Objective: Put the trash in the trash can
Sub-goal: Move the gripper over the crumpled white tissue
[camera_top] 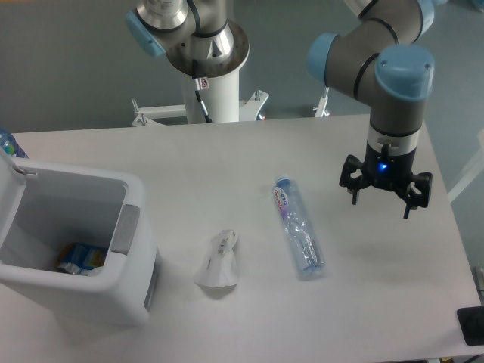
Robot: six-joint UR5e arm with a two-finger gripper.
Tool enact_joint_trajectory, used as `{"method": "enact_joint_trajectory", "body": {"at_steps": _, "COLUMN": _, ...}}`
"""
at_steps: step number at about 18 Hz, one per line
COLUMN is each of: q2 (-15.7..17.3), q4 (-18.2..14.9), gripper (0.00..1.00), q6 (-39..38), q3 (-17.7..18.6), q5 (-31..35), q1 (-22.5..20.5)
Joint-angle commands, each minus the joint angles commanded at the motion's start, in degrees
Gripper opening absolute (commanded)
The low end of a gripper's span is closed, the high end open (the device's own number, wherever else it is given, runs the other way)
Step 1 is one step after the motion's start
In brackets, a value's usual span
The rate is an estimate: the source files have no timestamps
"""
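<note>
- Your gripper hangs over the right part of the table, fingers pointing down and spread apart, nothing between them. A small blue light glows on its body just above the fingers.
- You can see the crushed plastic bottle lying flat near the middle of the table, to the left of the gripper and apart from it. Its capped end points away from you toward the far edge, with the blue-red label just behind the cap; the clear body runs toward the near edge, slanting a little to the right.
- The crumpled white tissue lies on the table to the left of the bottle, between the bottle and the trash can, touching neither.
- The white trash can stands at the left edge of the table, open at the top, with rounded corners and a thick rim. A grey rectangular panel sits on the side wall that faces the tissue.
- Inside the can, at the bottom, you can make out some blue and yellow packaging; what it is exactly cannot be told.
- Behind the table stands the white arm base on its pedestal, and a dark object shows at the lower right edge.
</note>
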State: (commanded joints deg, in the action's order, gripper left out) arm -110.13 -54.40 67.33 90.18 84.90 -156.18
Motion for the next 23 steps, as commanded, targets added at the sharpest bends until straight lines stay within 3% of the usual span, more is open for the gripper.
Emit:
{"method": "enact_joint_trajectory", "body": {"at_steps": 4, "q2": 0.1, "q4": 0.4, "gripper": 1.00, "q6": -1.2, "q3": 1.1, "q5": -0.2, "q1": 2.4}}
{"method": "enact_joint_trajectory", "body": {"at_steps": 8, "q2": 0.4, "q4": 1.8, "gripper": 1.00, "q6": -8.8, "q3": 3.6, "q5": -0.9, "q1": 5.4}}
{"method": "enact_joint_trajectory", "body": {"at_steps": 11, "q2": 0.6, "q4": 7.3, "gripper": 1.00, "q6": -14.9, "q3": 7.5, "q5": -1.0, "q1": 7.9}}
{"method": "enact_joint_trajectory", "body": {"at_steps": 12, "q2": 0.5, "q4": 7.7, "gripper": 1.00, "q6": -15.9, "q3": 8.1, "q5": -1.0, "q1": 8.9}}
{"method": "enact_joint_trajectory", "body": {"at_steps": 17, "q2": 0.2, "q4": 7.6, "gripper": 1.00, "q6": -16.3, "q3": 10.4, "q5": -0.6, "q1": 14.4}}
{"method": "enact_joint_trajectory", "body": {"at_steps": 23, "q2": 1.1, "q4": 7.0, "gripper": 1.00, "q6": -17.4, "q3": 16.2, "q5": -0.7, "q1": 19.9}}
